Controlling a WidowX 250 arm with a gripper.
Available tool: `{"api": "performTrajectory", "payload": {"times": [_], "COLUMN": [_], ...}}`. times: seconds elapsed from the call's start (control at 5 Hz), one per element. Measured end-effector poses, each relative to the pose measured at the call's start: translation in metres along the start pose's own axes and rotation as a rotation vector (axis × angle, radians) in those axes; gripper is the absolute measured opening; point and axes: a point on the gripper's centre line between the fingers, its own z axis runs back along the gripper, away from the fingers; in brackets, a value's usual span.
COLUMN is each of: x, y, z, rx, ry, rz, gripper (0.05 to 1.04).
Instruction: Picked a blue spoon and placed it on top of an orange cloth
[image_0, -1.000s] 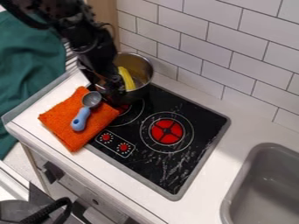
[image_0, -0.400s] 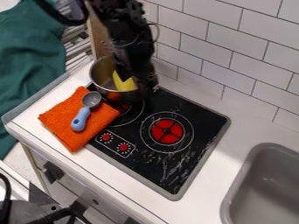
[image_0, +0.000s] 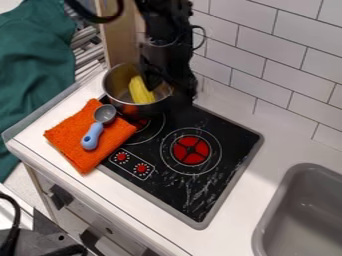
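We judge the placing done: the blue-handled, grey-bowled spoon (image_0: 95, 132) lies on the folded orange cloth (image_0: 73, 145), bowl towards the shiny metal pot (image_0: 118, 84), opposite the black gripper (image_0: 172, 89), whose jaws we cannot tell open or closed.

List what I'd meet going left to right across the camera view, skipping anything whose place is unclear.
Green fabric → blue spoon → yellow item → red burner centre → grey sink.

High slanted view onto stovetop (image_0: 170, 187)
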Motion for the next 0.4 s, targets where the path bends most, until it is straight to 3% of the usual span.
{"api": "performTrajectory", "payload": {"times": [0.4], "x": [0.0005], "y": [-0.0055], "z": [0.0036], "rx": [0.014], "ry": [-0.001], "rz": [0.002], "gripper": [1.001]}}
